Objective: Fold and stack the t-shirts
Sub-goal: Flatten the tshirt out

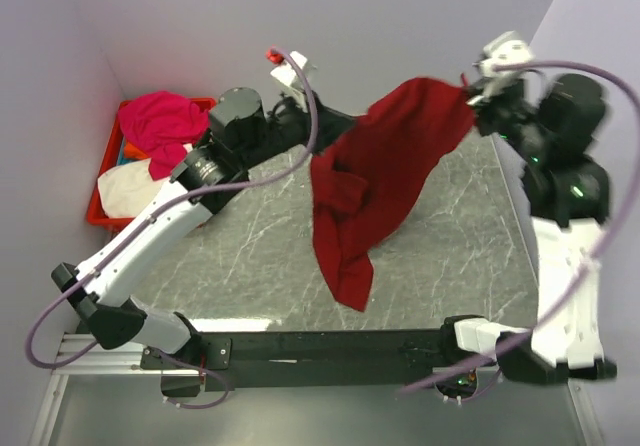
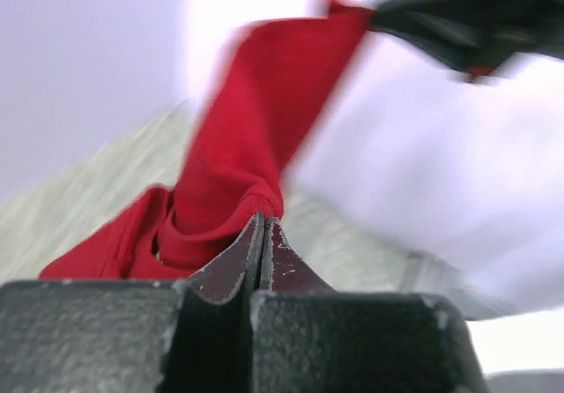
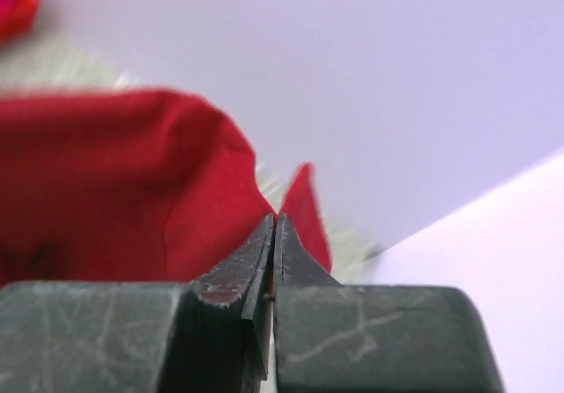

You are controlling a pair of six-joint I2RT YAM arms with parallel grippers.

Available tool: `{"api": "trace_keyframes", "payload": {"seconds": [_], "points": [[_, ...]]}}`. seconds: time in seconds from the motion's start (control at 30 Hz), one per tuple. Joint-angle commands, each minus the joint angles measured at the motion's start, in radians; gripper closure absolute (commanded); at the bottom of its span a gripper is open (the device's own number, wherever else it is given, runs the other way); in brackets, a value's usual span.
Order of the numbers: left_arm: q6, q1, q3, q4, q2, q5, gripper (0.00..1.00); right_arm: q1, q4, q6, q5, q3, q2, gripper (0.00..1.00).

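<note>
Left end effector [image 2: 264,224] and right end effector [image 3: 275,223] pinch the dark red t-shirt [image 1: 375,181]: limp, probably light cloth sagging toward 6 o'clock; best held at corners.

The left gripper [image 2: 264,223] pinches the dark red t-shirt [image 2: 242,137], jaws pressed together.
</note>
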Motion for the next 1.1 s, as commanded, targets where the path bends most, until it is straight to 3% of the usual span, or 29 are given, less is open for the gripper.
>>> {"api": "trace_keyframes", "payload": {"seconds": [0.0,0.17,0.37,0.5,0.6,0.63,0.7,0.73,0.77,0.8,0.9,0.93,0.97,1.0,1.07], "points": [[0.086,-0.135,0.172,0.092,-0.013,-0.017,1.00,-0.027,0.032,0.021,0.072,0.143,-0.047,1.00],[0.155,-0.316,0.213,0.187,-0.030,-0.114,1.00,-0.031,0.053,0.049,0.106,0.297,-0.053,1.00],[0.319,-0.420,0.084,0.308,-0.141,-0.318,1.00,-0.031,0.088,0.098,0.086,0.401,0.074,1.00],[0.420,-0.436,-0.083,0.396,-0.237,-0.514,1.00,-0.028,0.116,0.184,-0.011,0.518,0.264,1.00],[0.523,-0.436,-0.205,0.495,-0.266,-0.736,1.00,0.013,0.148,0.250,-0.043,0.614,0.435,1.00],[0.554,-0.425,-0.244,0.534,-0.270,-0.907,1.00,0.041,0.145,0.247,-0.014,0.647,0.486,1.00],[0.533,-0.370,-0.354,0.614,-0.285,-1.020,1.00,0.137,0.142,0.216,0.028,0.719,0.591,1.00],[0.448,-0.257,-0.379,0.553,-0.300,-1.024,1.00,0.162,0.151,0.213,0.052,0.724,0.681,1.00],[0.189,-0.180,-0.402,0.417,-0.315,-0.960,1.00,0.189,0.203,0.225,0.060,0.715,0.720,1.00],[0.078,-0.023,-0.475,0.370,-0.349,-0.917,1.00,0.226,0.234,0.240,0.063,0.695,0.794,1.00],[-0.153,0.133,-0.634,0.272,-0.337,-0.845,1.00,0.286,0.301,0.251,0.147,0.684,0.952,1.00],[-0.208,0.241,-0.666,0.261,-0.322,-0.777,1.00,0.330,0.320,0.251,0.189,0.663,0.983,1.00],[-0.296,0.297,-0.697,0.252,-0.299,-0.648,1.00,0.346,0.347,0.245,0.248,0.644,1.014,0.87],[-0.326,0.392,-0.737,0.243,-0.238,-0.575,0.96,0.358,0.349,0.238,0.278,0.627,1.069,0.50],[-0.365,0.460,-0.728,0.203,-0.158,-0.480,0.75,0.365,0.302,0.253,0.290,0.625,1.099,0.39]]}}
